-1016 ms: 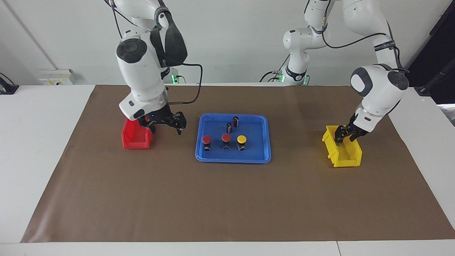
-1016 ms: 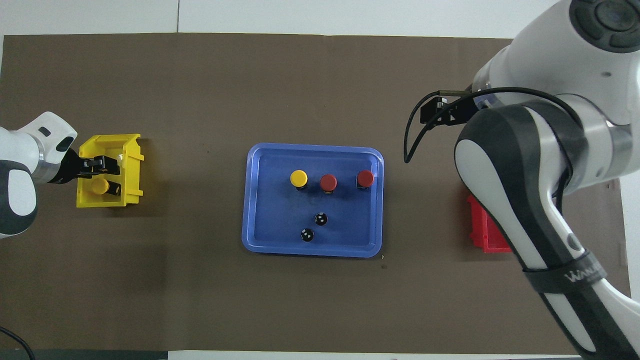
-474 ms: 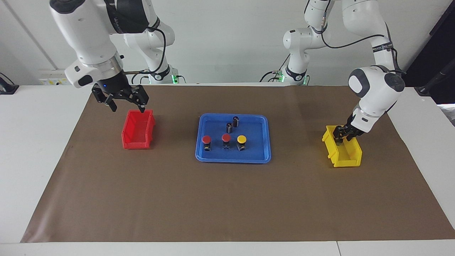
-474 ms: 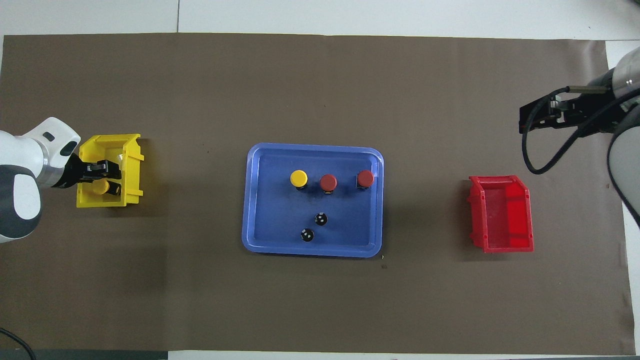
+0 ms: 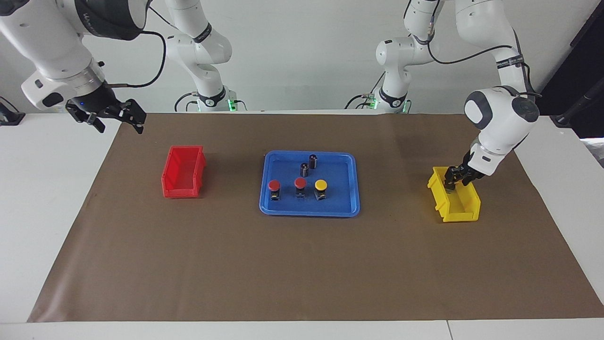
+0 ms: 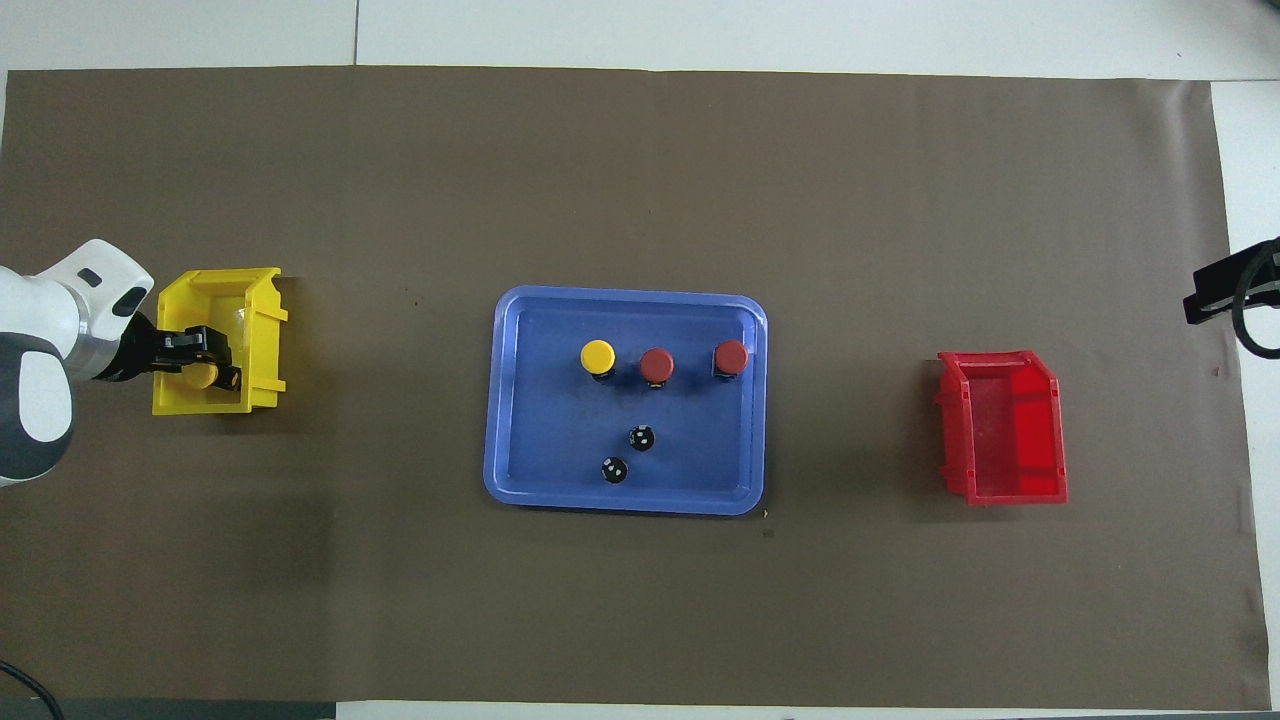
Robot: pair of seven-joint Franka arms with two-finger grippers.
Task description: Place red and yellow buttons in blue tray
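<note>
While 3 buttons already stand in the blue tray (image 6: 520, 400), the last yellow button (image 6: 200, 374) sits in the yellow bin (image 6: 262, 345) w/ the left claw (image 6: 205, 361) down round it; can't tell if it's clamped yet. Prob. light, rigid, cap slick, so grip the black base. Right claw (image 5: 115, 120) waits open, up over the desk edge.

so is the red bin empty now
Yes, the overhead view shows only the bare floor of the red bin, with no button in it.
</note>
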